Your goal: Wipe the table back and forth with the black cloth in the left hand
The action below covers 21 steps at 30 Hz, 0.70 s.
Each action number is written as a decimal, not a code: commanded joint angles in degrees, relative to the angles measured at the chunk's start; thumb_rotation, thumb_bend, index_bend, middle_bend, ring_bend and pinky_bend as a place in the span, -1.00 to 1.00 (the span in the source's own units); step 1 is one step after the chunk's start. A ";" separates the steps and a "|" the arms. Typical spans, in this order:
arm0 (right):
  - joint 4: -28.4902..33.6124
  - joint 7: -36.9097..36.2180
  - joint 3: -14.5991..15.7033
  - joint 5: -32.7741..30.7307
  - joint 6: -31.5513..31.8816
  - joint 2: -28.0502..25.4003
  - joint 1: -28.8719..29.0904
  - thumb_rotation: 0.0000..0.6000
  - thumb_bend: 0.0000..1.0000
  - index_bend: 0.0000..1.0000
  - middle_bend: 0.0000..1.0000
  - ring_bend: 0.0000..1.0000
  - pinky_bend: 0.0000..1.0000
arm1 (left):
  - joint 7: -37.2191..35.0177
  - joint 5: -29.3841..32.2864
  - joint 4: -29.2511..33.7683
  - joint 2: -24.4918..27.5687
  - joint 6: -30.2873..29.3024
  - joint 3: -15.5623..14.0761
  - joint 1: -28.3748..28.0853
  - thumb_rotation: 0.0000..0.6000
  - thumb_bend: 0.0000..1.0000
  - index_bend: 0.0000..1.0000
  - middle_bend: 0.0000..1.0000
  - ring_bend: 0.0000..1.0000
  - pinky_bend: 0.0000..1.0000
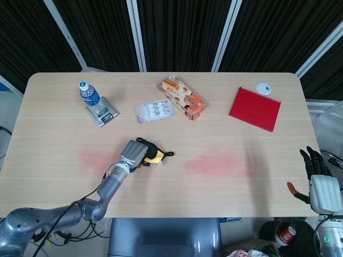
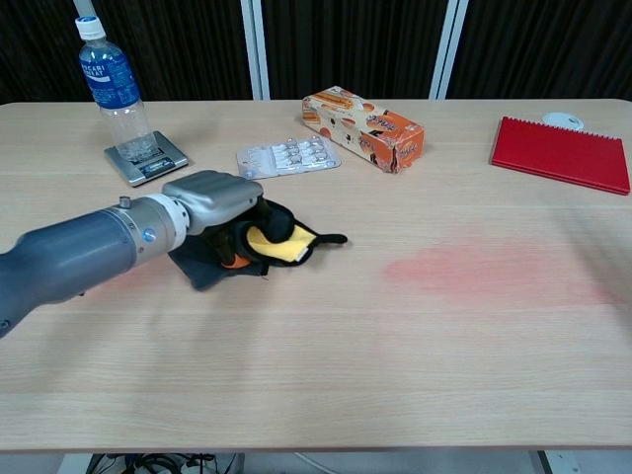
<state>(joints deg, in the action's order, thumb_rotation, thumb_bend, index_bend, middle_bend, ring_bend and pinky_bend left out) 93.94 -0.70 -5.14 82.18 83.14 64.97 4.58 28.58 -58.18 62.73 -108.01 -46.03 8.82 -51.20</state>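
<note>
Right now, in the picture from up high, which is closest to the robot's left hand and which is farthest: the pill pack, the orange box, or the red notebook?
From the left hand on the black cloth:
1. Pill pack, just behind the hand.
2. Orange box, behind and further right.
3. Red notebook, far off at the right end of the table.
</note>
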 commanded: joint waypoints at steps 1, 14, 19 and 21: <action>0.01 0.00 -0.01 0.00 0.03 0.02 -0.01 1.00 -0.67 -0.92 -1.00 -0.98 -0.55 | 0.58 -0.34 1.18 -0.97 -0.24 0.32 -0.64 1.00 -0.12 0.39 0.30 0.16 0.34; -0.20 -0.17 -0.06 0.12 0.23 0.00 -0.06 1.00 -0.66 -0.92 -1.00 -0.98 -0.55 | 3.50 -0.32 1.99 -4.51 -0.03 1.36 -3.44 1.00 -0.12 0.39 0.30 0.16 0.34; -0.25 -0.30 0.01 0.37 0.35 -0.01 -0.09 1.00 -0.66 -0.92 -1.00 -0.98 -0.55 | 4.34 0.57 -0.71 -4.62 0.43 1.74 -3.93 1.00 -0.12 0.39 0.30 0.16 0.34; -0.26 -0.36 0.00 0.34 0.31 -0.01 -0.09 1.00 -0.66 -0.92 -1.00 -0.98 -0.55 | 4.47 1.04 -2.00 -4.43 0.52 2.01 -3.98 1.00 -0.12 0.40 0.30 0.16 0.34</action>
<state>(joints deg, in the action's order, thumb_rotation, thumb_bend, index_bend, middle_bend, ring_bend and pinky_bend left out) 93.68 -1.06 -5.13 82.51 83.45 64.96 4.49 32.81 -57.58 61.60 -112.56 -45.63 10.58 -55.07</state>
